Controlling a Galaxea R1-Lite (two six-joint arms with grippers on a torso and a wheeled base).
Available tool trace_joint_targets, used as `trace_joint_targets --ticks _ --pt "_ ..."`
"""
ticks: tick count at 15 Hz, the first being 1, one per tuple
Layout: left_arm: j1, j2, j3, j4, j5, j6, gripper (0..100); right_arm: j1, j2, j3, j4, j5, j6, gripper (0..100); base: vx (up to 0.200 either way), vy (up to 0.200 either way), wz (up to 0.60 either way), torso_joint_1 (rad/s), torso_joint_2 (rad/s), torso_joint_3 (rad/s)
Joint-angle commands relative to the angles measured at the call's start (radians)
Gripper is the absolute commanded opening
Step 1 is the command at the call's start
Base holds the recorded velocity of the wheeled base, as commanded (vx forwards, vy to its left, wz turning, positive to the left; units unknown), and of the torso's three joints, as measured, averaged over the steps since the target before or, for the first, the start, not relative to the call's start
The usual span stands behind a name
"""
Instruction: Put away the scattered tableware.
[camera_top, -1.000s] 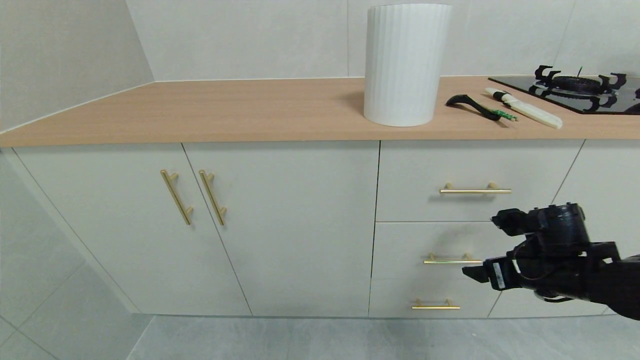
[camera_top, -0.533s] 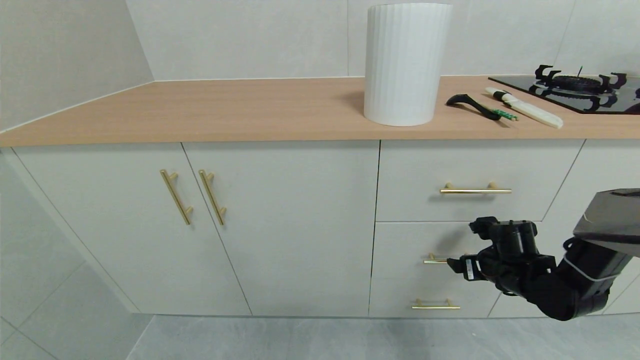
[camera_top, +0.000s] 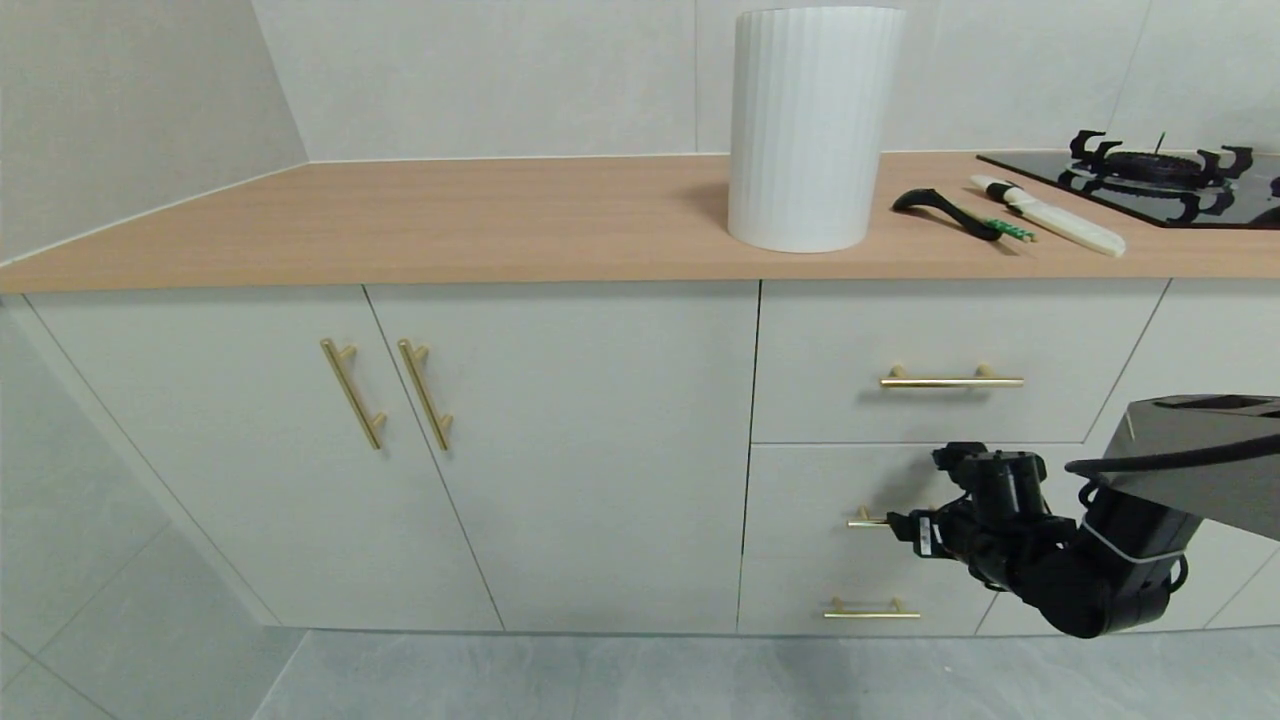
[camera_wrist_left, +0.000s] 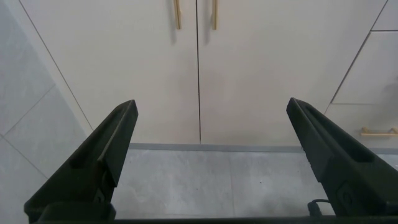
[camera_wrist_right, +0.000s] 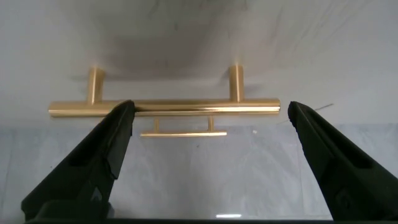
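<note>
On the wooden counter (camera_top: 450, 220) lie a black spoon (camera_top: 945, 211), green chopsticks (camera_top: 1008, 231) and a white knife (camera_top: 1050, 229), beside a tall white ribbed container (camera_top: 806, 125). My right gripper (camera_top: 920, 490) is low in front of the drawers, open, right at the middle drawer's gold handle (camera_top: 868, 520). In the right wrist view that handle (camera_wrist_right: 165, 108) runs across between the two spread fingers (camera_wrist_right: 93, 168), close to the tips. My left gripper (camera_wrist_left: 211, 111) is open with nothing in it, facing the cabinet doors (camera_wrist_left: 199, 62) and the floor.
A black gas hob (camera_top: 1150, 180) sits at the counter's right end. The cabinet front has two doors with gold handles (camera_top: 390, 392) on the left and three drawers on the right, top handle (camera_top: 950, 380) and bottom handle (camera_top: 870, 612). Grey tiled floor lies below.
My right gripper has moved down and a little left, in front of the drawers, to the middle drawer's handle. The tableware on the counter has not moved.
</note>
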Motion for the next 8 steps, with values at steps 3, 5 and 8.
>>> trace_joint_targets --ticks 3,5,8 --pt "0.0 0.001 0.0 0.0 0.0 0.0 100 -0.004 0.054 -0.037 0.004 -0.024 -0.001 100 0.0 0.0 0.0 0.0 0.0 0.0" --pt "0.0 0.001 0.0 0.0 0.0 0.0 100 -0.007 0.057 -0.043 0.0 -0.024 0.002 100 0.0 0.0 0.0 0.0 0.0 0.0" --pt "0.0 0.001 0.0 0.0 0.0 0.0 100 -0.01 0.06 -0.049 -0.025 -0.024 0.031 100 0.0 0.0 0.0 0.0 0.0 0.0"
